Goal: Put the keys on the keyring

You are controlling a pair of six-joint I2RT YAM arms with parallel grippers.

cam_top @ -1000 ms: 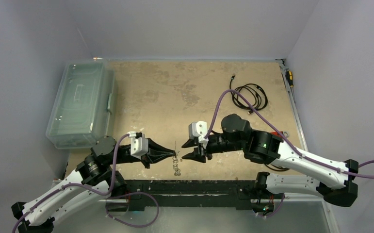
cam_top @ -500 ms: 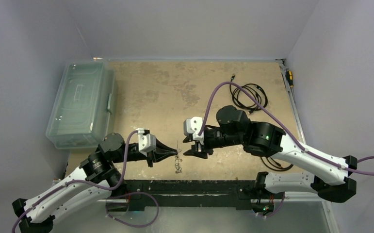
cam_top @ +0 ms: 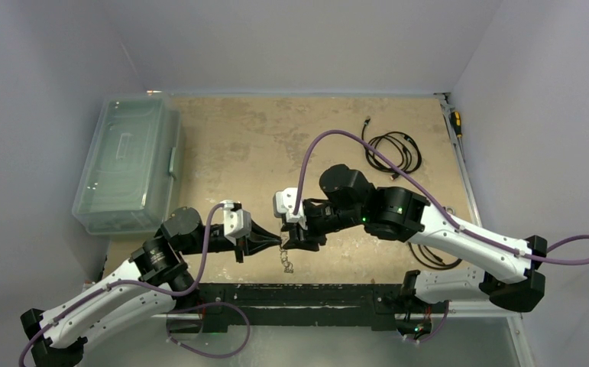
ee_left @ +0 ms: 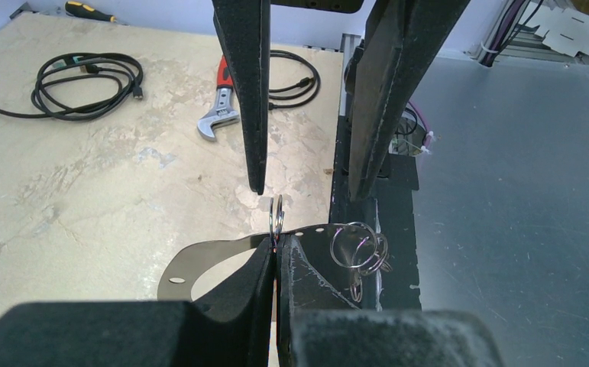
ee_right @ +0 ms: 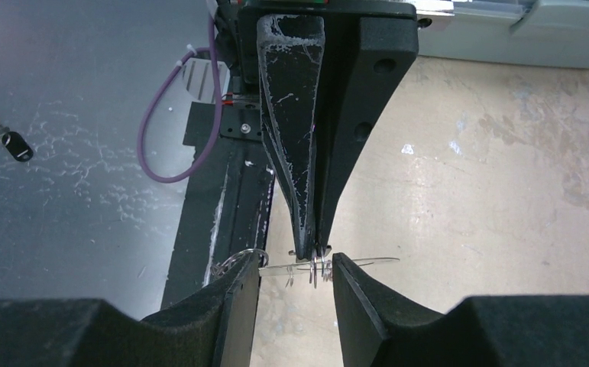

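Observation:
My left gripper (ee_left: 276,245) is shut on the keyring (ee_left: 199,264), pinching a small split ring at the edge of the flat silvery crescent. More small rings (ee_left: 360,248) hang from the crescent on the right. My right gripper (ee_right: 296,267) is open, one finger on each side of the left gripper's tips (ee_right: 312,248), and the keyring (ee_right: 360,262) lies edge-on between them. In the top view both grippers meet near the table's front edge (cam_top: 285,238), with the rings (cam_top: 286,262) dangling below. A black-headed key (ee_right: 16,145) lies on the grey metal surface off the table.
A red-handled wrench (ee_left: 218,107) and black coiled cables (ee_left: 85,80) lie on the table behind the grippers. A yellow-handled screwdriver (cam_top: 454,122) rests at the far right edge. A clear plastic box (cam_top: 127,164) stands at the left. A black rail (ee_left: 367,176) runs along the table's front edge.
The right arm has edged left until its open fingers straddle the left gripper's tips. The left gripper has shifted slightly right, carrying the keyring with it.

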